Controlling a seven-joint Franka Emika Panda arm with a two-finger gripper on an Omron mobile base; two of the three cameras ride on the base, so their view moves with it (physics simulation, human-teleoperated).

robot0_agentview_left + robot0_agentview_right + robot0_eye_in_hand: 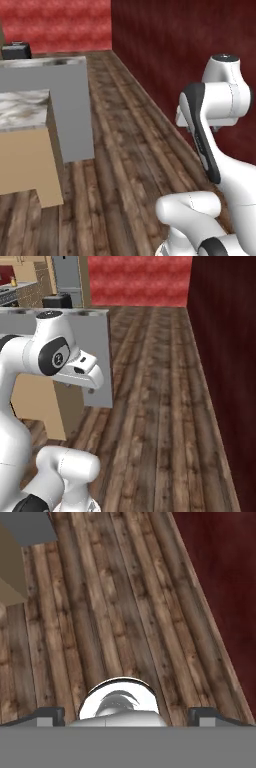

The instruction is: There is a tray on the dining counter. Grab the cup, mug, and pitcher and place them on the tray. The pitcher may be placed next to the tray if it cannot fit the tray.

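My gripper (128,714) points down at the wooden plank floor (125,612). Its two dark fingertips (50,714) stand far apart, open, with nothing held between them. The tray, the cup, the mug and the pitcher are out of view. A marble top with brown veining (20,110) lies at the left on a tan base, against a taller grey block (70,110). I cannot tell whether this is the dining counter. My white arm is folded above the base at the lower right of the left base view.
A dark red wall (175,45) runs along the right side, also dark red wall (225,356). A black appliance (16,50) stands behind the grey block. Open plank floor (155,406) stretches ahead between the block and the wall.
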